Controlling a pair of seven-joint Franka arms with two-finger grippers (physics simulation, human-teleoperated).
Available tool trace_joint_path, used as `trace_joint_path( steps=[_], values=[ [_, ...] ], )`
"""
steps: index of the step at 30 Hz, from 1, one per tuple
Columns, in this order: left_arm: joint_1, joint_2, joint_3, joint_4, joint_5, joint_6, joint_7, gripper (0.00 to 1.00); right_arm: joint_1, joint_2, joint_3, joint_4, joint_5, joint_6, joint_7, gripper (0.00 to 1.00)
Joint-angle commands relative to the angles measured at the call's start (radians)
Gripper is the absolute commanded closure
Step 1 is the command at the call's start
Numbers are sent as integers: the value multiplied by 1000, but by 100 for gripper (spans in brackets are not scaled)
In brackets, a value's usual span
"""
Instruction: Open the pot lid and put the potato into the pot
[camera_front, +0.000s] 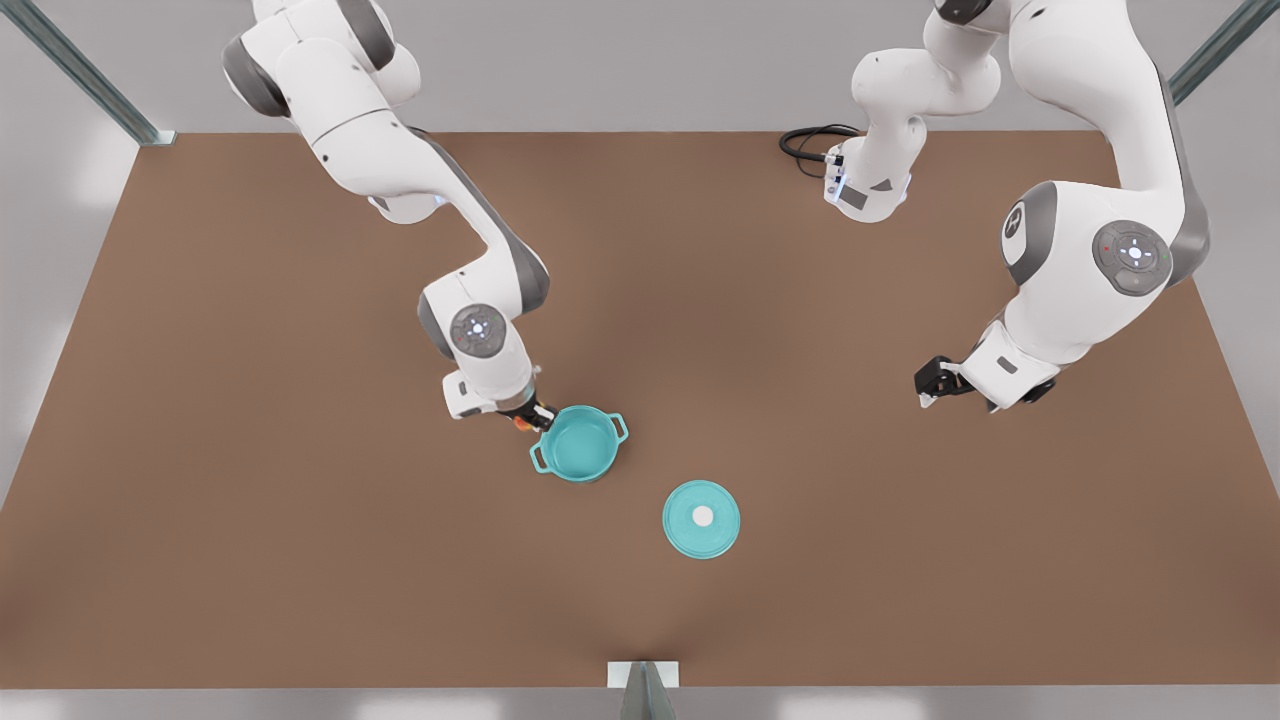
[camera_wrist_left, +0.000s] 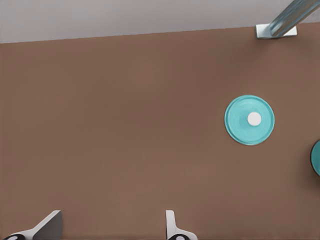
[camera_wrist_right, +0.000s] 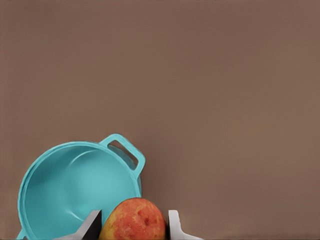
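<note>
Right gripper (camera_front: 533, 415) clamping potato (camera_wrist_right: 134, 220) in jaws, hovering at rim of open pot (camera_front: 579, 443). Pot lid (camera_front: 701, 518) lying on desk (camera_front: 250, 450) near pot. Left gripper (camera_front: 932, 385) waiting well apart, jaws spread.

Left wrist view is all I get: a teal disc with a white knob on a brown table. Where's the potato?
Observer: The right hand is shut on the potato.
Operator: And the pot?
Observer: The pot stands uncovered right beside that hand, nothing inside it.
Operator: Where's this camera's own hand?
Observer: The left hand waits open at the front view's right, well apart from the pot lid.
</note>
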Motion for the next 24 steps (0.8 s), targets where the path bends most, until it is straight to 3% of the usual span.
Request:
trace_joint_path(
  steps=[1,5,13,24],
  values=[
    [0,0,0,1,1,-2,37,0,9,43,-1,72,-1,-128,299,44],
    [0,1,0,1,1,-2,37,0,24,118,-2,208,-7,-202,319,44],
    [0,0,0,-1,1,-2,37,0,89,176,-7,238,-13,-189,384,44],
    [0,1,-2,-1,-1,-3,37,0,110,308,-10,400,-14,-169,397,43]
  ],
)
